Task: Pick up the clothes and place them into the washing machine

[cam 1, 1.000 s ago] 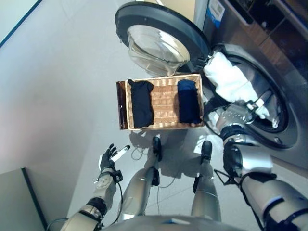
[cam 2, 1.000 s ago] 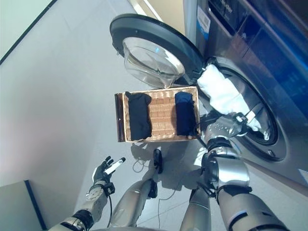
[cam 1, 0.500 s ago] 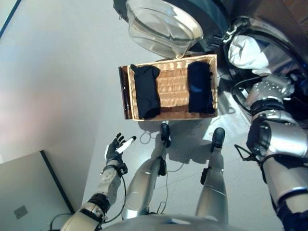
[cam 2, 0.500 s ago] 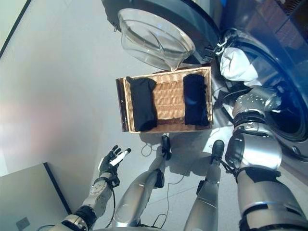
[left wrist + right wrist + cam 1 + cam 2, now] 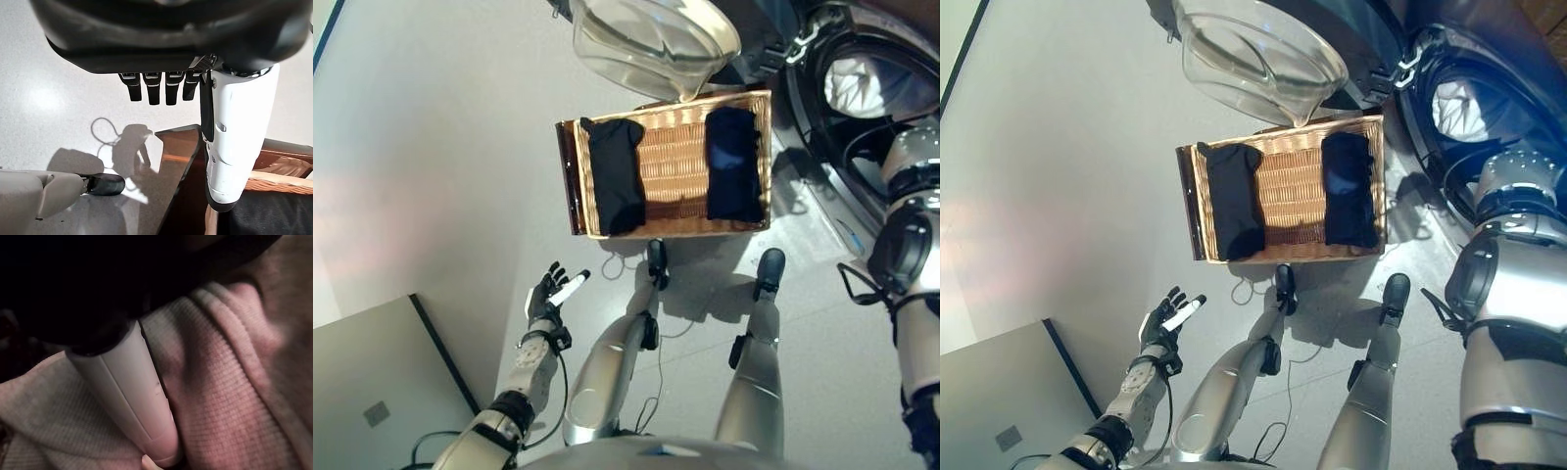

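Observation:
A white knitted garment (image 5: pixel 862 83) lies inside the washing machine drum (image 5: pixel 1430 147) at the upper right. My right arm reaches into the drum and its hand is hidden there in both eye views. In the right wrist view, my right hand (image 5: pixel 132 396) has its thumb pressed into the white garment (image 5: pixel 230 382), which fills the view. A wicker basket (image 5: pixel 570 191) on the floor holds two dark garments, one on its left side (image 5: pixel 615 176) and one on its right side (image 5: pixel 734 164). My left hand (image 5: pixel 551 294) hangs open over the floor, holding nothing.
The washer's round door (image 5: pixel 656 39) with its glass bowl stands open just beyond the basket. A grey panel (image 5: pixel 382 392) lies at the lower left. The basket sits between the door and my legs.
The camera has shifted. The white garment, which hung out of the opening, now sits inside the drum, and my right arm has reached deeper in. The left hand stays as it was.

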